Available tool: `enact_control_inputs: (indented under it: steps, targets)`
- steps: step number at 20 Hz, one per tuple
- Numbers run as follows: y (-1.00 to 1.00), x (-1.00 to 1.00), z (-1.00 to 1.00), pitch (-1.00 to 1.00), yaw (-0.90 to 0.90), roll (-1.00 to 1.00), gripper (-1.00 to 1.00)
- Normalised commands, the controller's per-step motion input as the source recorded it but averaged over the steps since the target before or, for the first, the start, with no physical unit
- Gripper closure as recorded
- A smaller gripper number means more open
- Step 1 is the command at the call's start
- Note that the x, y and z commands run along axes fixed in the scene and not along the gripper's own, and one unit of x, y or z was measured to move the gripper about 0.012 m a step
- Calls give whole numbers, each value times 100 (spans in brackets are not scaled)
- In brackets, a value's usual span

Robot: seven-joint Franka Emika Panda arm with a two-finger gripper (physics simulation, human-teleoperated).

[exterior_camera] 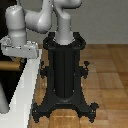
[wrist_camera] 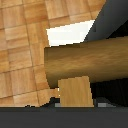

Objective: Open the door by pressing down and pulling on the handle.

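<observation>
The handle (exterior_camera: 7,65) is a tan bar sticking out at the exterior view's left edge, just below my gripper (exterior_camera: 19,58). The grey hand sits right above it, and I cannot make out the fingers. In the wrist view the handle (wrist_camera: 85,62) fills the middle as a thick tan cylinder very close to the camera, with a short tan stub (wrist_camera: 75,92) under it. The dark door (wrist_camera: 113,17) shows behind it, beside a piece of the white frame (wrist_camera: 67,35). The white frame (exterior_camera: 27,85) runs down the exterior view's left.
The black robot pedestal (exterior_camera: 64,70) with its spread feet stands in the middle on the wooden floor (exterior_camera: 107,70). A grey vertical pole (exterior_camera: 3,102) is at the exterior view's lower left, inside the frame. A dark band (wrist_camera: 64,117) crosses the wrist view's edge.
</observation>
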Motion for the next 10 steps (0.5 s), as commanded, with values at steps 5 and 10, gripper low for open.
enact_control_inputs:
  steps: [5, 10]
  targets:
    - [0, 0, -20, -9, 0, 0, 100]
    - [0, 0, -60, -12, 0, 0, 100]
